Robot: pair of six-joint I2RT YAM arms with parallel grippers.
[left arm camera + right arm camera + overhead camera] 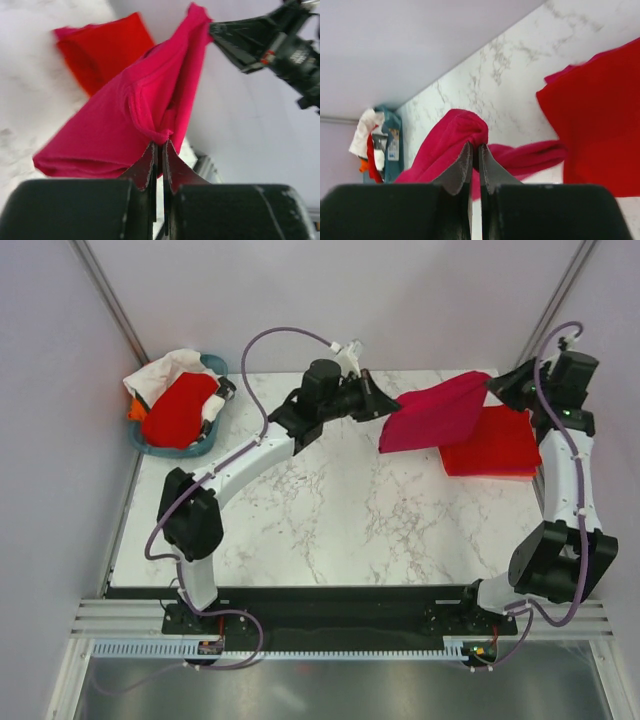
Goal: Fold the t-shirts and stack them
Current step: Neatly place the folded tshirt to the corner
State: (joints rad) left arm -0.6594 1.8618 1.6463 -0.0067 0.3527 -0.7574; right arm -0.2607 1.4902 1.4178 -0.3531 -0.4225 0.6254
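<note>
Pinched at opposite edges by the left gripper (159, 145) and right gripper (474, 147), the crimson-pink t-shirt (435, 412) is held sagging over the table (330, 510) at its far right, partly above the folded red t-shirt (495, 445); light, limp cotton, it is judged best gripped at corners.

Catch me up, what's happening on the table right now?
Both arms hold the crimson-pink t-shirt stretched between them, lifted off the table at its far right. The left gripper is shut on one end and the right gripper on the other. A folded red t-shirt lies flat just beside and partly under it. The teal basket at the far left corner holds a red garment and white cloth.
</note>
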